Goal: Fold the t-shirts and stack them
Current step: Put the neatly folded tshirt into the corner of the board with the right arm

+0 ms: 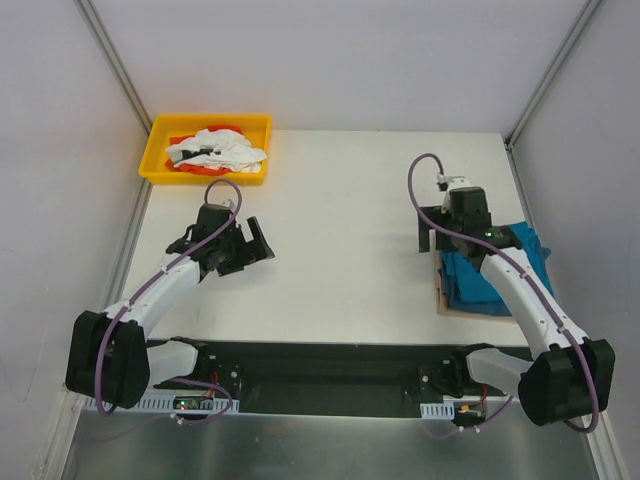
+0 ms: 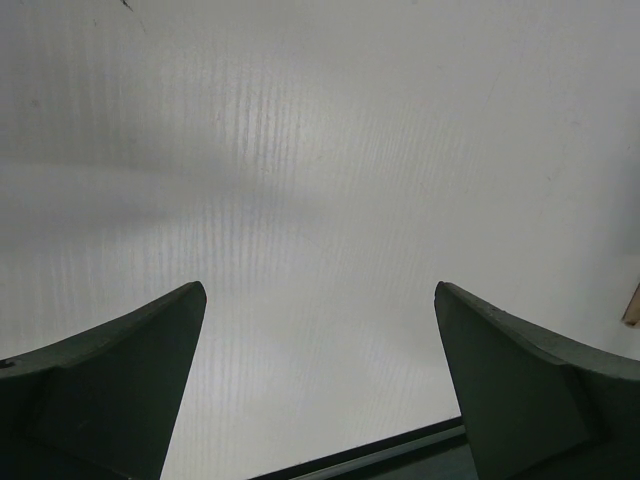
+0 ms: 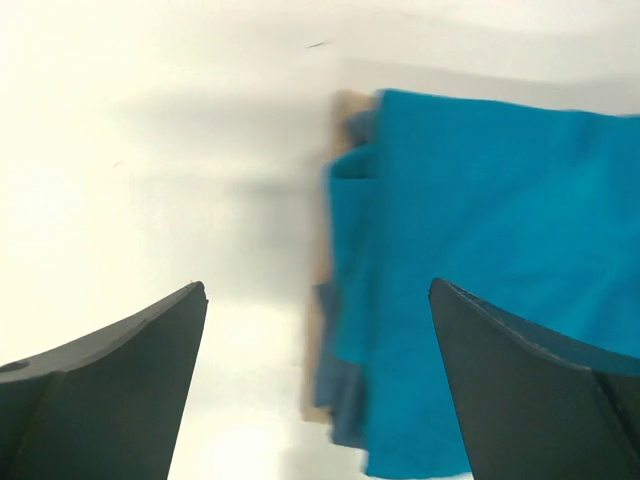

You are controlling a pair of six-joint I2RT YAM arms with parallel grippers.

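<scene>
Teal t-shirts (image 1: 478, 278) sit piled at the table's (image 1: 340, 200) right edge. The right tool (image 3: 317, 285) hangs over them, spread wide and empty. The left tool (image 2: 320, 288) is spread too.

Teal t-shirts (image 1: 478, 282) lie piled on a brown board (image 1: 441, 301) at the desk's (image 1: 340, 220) right edge, the right tool (image 1: 431, 233) just beside them. A yellow tray (image 1: 156, 150) of cloths (image 1: 222, 150) occupies the far-left corner.

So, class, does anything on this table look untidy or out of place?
The stack of folded teal-blue cloth t-shirts sits unevenly on its flat brown board, layer edges staggered. In the yellow plastic tray, white and orange cloths lie crumpled.
</scene>
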